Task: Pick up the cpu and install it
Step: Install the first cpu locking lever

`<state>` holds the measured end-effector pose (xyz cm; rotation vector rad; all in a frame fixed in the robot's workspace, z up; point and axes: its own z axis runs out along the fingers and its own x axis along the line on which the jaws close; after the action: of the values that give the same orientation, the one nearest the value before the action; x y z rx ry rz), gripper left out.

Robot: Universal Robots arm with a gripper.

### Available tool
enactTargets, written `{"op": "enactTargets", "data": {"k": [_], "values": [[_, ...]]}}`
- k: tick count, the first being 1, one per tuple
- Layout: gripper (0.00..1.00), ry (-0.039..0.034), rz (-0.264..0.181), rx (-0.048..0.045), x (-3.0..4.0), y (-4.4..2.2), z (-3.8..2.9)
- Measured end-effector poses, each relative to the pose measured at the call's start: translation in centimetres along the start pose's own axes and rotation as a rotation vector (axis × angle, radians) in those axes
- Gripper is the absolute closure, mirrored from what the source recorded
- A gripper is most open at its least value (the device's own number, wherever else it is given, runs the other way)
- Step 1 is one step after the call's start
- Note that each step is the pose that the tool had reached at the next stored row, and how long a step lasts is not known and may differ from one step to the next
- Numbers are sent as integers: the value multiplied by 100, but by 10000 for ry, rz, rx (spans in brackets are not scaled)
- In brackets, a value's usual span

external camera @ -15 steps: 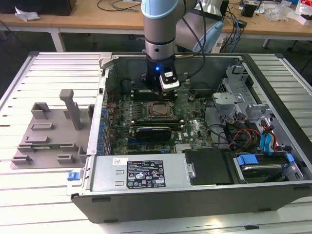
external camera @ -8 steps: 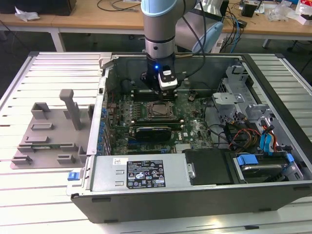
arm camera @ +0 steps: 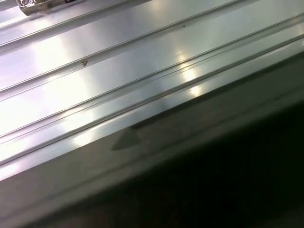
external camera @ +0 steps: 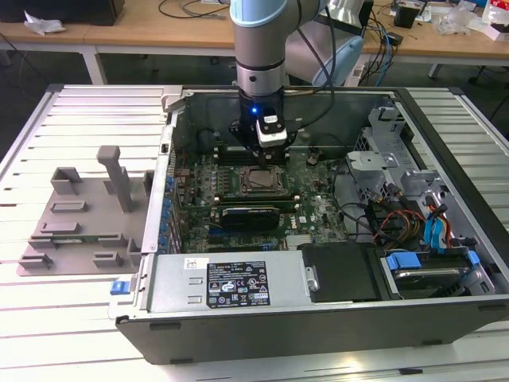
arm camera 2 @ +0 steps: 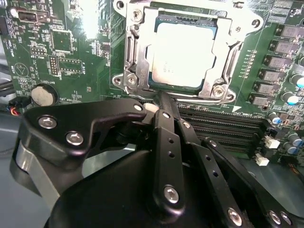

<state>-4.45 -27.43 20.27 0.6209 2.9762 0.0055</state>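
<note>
In the second wrist view the cpu [arm camera 2: 183,54] lies flat in the socket frame [arm camera 2: 133,71] on the green motherboard [arm camera 2: 61,52], its shiny square top facing up, and the gripper [arm camera 2: 161,102] hangs just short of the chip's near edge with its fingers drawn together to a narrow tip and nothing between them. From the gripper the chip lies straight ahead, along the line in which the fingers point; being square, it has no long side to speak of. In the exterior view the gripper [external camera: 266,143] stands over the open computer case [external camera: 238,318], just behind the socket frame [external camera: 256,181], while the grey plastic tray [external camera: 71,215] sits well apart on the slatted table [external camera: 48,318] toward the exterior view's left. Whether the chip is fully seated I cannot tell; the frame's far edge is cut off, and the first wrist view gives just a blurred stretch of the slatted table [arm camera: 118,80]
</note>
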Motion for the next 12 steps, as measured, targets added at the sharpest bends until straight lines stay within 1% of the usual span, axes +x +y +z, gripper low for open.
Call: {"op": "enactTargets", "data": {"k": [6, 12], "values": [[89, -2, 98, 11, -2, 3, 13], [89, -3, 101, 7, -61, 29, 31]]}}
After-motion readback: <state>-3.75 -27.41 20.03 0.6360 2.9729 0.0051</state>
